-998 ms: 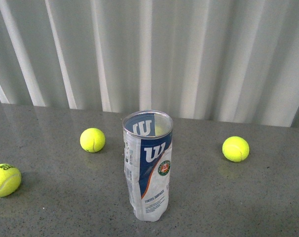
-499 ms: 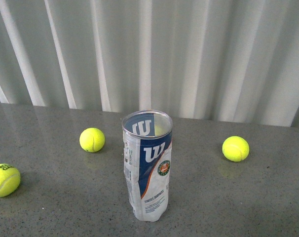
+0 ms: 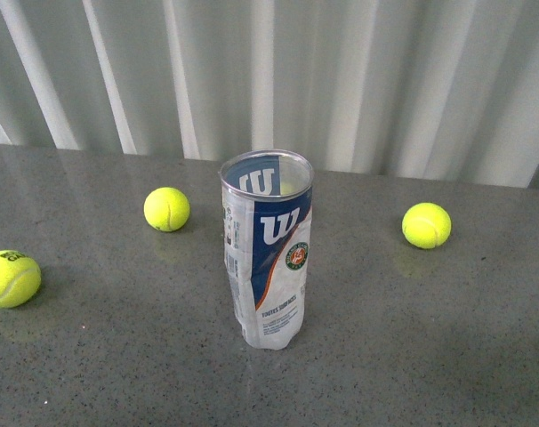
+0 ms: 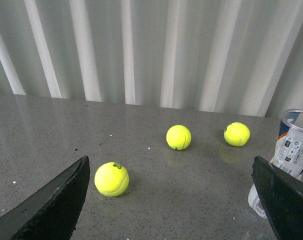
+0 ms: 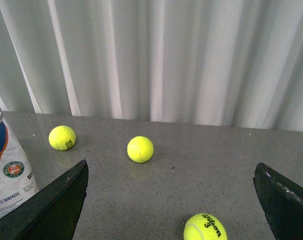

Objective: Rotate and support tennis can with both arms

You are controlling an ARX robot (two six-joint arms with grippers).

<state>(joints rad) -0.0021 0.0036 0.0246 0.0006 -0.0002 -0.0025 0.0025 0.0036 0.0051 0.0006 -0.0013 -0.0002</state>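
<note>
The tennis can (image 3: 268, 249) stands upright in the middle of the grey table, open metal rim up, with its blue-white-orange label and white W facing me. No arm shows in the front view. My left gripper (image 4: 171, 210) is open and empty, and the can (image 4: 291, 150) stands just beyond one of its fingers (image 4: 286, 200). My right gripper (image 5: 171, 210) is open and empty, and the can (image 5: 9, 170) shows at the picture's edge beside one of its fingers (image 5: 51, 205). Neither gripper touches the can.
Four yellow-green tennis balls lie on the table (image 3: 118, 374): one far left (image 3: 12, 278), one behind left of the can (image 3: 166, 209), one straight behind it, one behind right (image 3: 426, 225). Another ball (image 5: 205, 227) lies between the right gripper's fingers. A white pleated curtain (image 3: 269, 80) closes the back.
In the front view the whole scene now sits higher in the picture than before. The can and balls keep their places relative to each other.
</note>
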